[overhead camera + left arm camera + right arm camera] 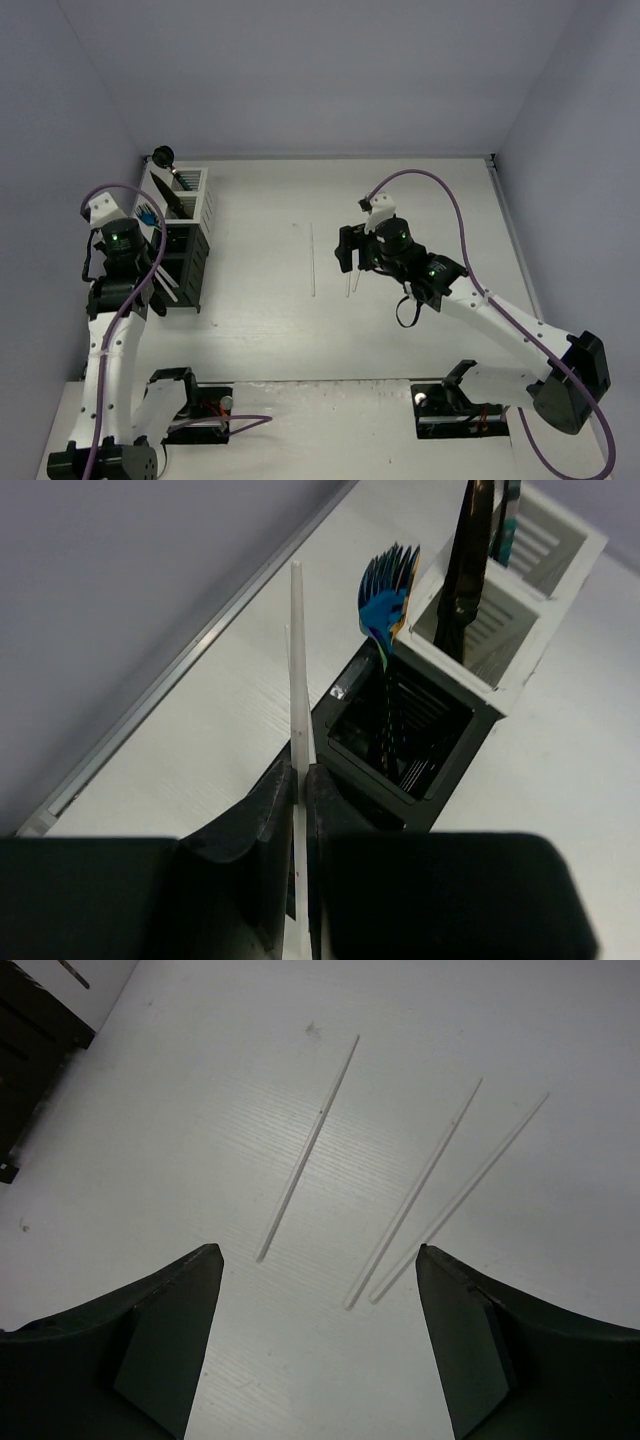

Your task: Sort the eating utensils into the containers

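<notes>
Right of centre in my left wrist view, a black caddy [452, 775] holds blue forks [385, 605], and the white caddy [520, 670] beyond holds a black utensil [466, 570]. My left end effector [300, 780] pinches two pale chopsticks [298, 660] — my right end effector [318, 1330] hangs spread above three chopsticks [415, 1195] on open desk [200, 1110].

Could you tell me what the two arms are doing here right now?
The left gripper is shut on two pale chopsticks, held near a black caddy. The right gripper hangs open over three more chopsticks lying on the table. Other utensils already stand in that caddy and the white caddy beside it.
</notes>
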`<state>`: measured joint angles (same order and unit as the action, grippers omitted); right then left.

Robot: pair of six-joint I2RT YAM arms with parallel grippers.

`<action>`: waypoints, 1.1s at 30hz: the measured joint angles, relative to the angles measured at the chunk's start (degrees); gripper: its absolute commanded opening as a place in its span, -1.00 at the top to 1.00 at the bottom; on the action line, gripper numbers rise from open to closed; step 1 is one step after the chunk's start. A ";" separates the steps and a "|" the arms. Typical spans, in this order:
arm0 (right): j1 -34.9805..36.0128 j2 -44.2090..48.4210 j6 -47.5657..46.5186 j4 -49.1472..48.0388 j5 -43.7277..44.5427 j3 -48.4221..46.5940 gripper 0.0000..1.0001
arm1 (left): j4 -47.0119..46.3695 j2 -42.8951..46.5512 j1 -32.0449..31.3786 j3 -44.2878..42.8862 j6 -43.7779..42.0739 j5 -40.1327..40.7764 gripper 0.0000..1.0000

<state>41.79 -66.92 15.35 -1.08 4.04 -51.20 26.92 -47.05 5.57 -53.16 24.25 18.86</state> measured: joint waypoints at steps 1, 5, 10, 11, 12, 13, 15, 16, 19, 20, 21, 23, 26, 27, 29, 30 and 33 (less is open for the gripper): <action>-0.26 0.00 -0.01 -0.01 -0.04 0.20 -0.52 | -0.38 -1.08 0.12 0.32 -0.63 -0.05 1.00; -1.55 -0.02 0.00 0.01 -0.39 1.03 -0.52 | -2.37 -3.09 0.14 0.35 -2.60 -0.35 1.00; -3.35 -0.25 0.00 -0.01 -1.25 1.57 -0.52 | -3.10 -3.35 0.14 -2.97 -2.98 -1.35 1.00; -3.62 -0.30 0.00 -0.01 -1.44 1.72 -0.52 | -3.12 -3.44 0.14 -4.20 -2.94 -1.51 1.00; -3.90 -0.37 0.00 -0.01 -1.60 1.86 -0.52 | -3.17 -3.53 0.14 -5.59 -2.88 -1.78 1.00; -4.17 -0.47 0.01 -0.01 -1.78 1.97 -0.52 | -3.21 -3.59 0.14 -6.94 -2.84 -2.08 1.00; -4.68 -0.86 0.02 -0.03 -2.09 2.03 -0.52 | -3.25 -3.49 0.14 -8.99 -2.82 -2.48 1.00; -4.74 -1.10 0.01 -0.02 -2.23 2.03 -0.52 | -3.37 -3.41 0.14 -9.54 -2.86 -2.47 1.00; -4.76 -1.84 0.01 -0.02 -2.65 2.03 -0.52 | -4.04 -3.40 0.15 -9.79 -3.31 -1.85 1.00; -4.76 -2.06 0.00 -0.03 -2.76 2.03 -0.52 | -4.45 -3.52 0.16 -9.44 -3.58 -1.55 1.00; -4.76 -2.26 0.00 -0.01 -2.85 2.03 -0.52 | -4.87 -3.71 0.16 -8.87 -3.90 -1.23 1.00; -4.94 -2.52 0.00 -0.01 -3.02 2.06 -0.52 | -6.62 -4.09 0.18 -6.93 -4.35 -0.68 1.00; -5.19 -2.54 0.00 -0.02 -3.07 2.07 -0.51 | -8.47 -4.97 0.19 -2.84 -4.67 -0.20 1.00; -5.31 -2.56 0.00 -0.03 -3.06 2.12 -0.52 | -8.87 -5.51 0.19 -1.81 -4.70 -0.13 1.00; -5.53 -2.77 0.00 -0.05 -3.02 2.32 -0.52 | -9.61 -6.52 0.19 -0.14 -4.68 -0.11 1.00; -5.64 -2.97 0.00 -0.05 -2.98 2.46 -0.52 | -9.89 -6.93 0.19 0.55 -4.64 -0.10 1.00; -5.82 -4.09 0.00 -0.03 -2.66 2.88 -0.51 | -10.40 -7.14 0.19 2.23 -4.03 0.41 0.96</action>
<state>35.98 -71.01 15.35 -1.11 1.38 -48.32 16.51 -54.18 5.76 -50.93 20.22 19.27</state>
